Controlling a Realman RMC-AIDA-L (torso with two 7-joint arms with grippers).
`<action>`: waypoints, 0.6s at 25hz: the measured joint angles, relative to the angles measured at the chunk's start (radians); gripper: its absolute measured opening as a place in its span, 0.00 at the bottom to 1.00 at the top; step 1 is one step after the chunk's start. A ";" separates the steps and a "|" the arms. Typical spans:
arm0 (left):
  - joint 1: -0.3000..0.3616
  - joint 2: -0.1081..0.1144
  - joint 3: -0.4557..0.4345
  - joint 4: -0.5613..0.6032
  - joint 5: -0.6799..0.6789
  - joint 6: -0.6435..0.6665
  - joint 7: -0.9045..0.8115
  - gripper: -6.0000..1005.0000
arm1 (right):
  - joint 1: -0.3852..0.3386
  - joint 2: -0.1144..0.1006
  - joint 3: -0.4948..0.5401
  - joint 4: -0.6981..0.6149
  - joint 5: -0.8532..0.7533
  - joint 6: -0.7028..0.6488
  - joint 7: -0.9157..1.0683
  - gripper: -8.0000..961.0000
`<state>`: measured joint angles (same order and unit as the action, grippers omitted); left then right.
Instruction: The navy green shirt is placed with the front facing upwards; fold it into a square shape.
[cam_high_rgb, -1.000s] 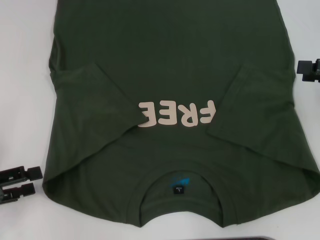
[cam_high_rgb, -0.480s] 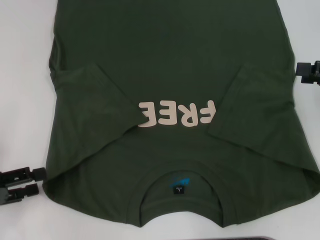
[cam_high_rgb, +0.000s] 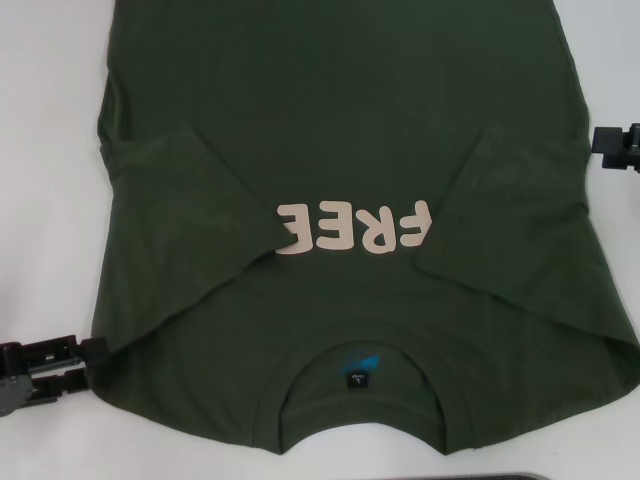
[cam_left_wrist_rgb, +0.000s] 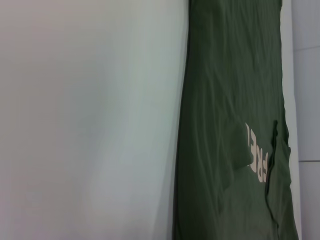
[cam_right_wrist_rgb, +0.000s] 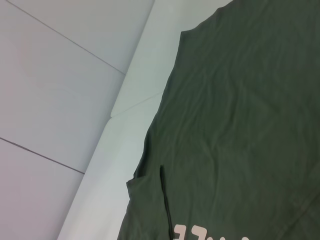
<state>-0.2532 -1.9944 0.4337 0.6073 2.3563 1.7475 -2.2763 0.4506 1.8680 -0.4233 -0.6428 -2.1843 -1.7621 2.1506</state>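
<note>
White tabletop (cam_high_rgb: 50, 200) carries the navy green shirt (cam_high_rgb: 340, 120), spread flat, front up, collar at the near edge, both sleeves folded inward over the chest. Pale "FREE" lettering (cam_high_rgb: 353, 229) reads upside down in the head view; its left end is covered by the left sleeve. Small black neck label (cam_high_rgb: 353, 380) sits inside the collar. Left pincer (cam_high_rgb: 98, 360), fingers wide open, is at the shirt's near left shoulder corner. Right pincer (cam_high_rgb: 597, 138) is just beside the right edge; cannot tell its opening.
</note>
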 joint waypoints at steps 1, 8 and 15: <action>-0.001 0.000 0.002 -0.003 0.000 -0.003 0.000 0.78 | 0.000 0.000 0.000 0.000 0.000 0.000 0.000 0.87; -0.013 0.000 0.011 -0.017 0.000 -0.020 0.000 0.78 | -0.003 0.000 0.005 0.002 0.000 0.000 0.000 0.87; -0.037 -0.001 0.017 -0.044 0.001 -0.040 0.000 0.77 | 0.002 0.000 0.002 0.004 0.000 0.000 0.000 0.87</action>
<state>-0.2900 -1.9958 0.4503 0.5637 2.3571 1.7075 -2.2764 0.4529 1.8680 -0.4214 -0.6390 -2.1843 -1.7625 2.1506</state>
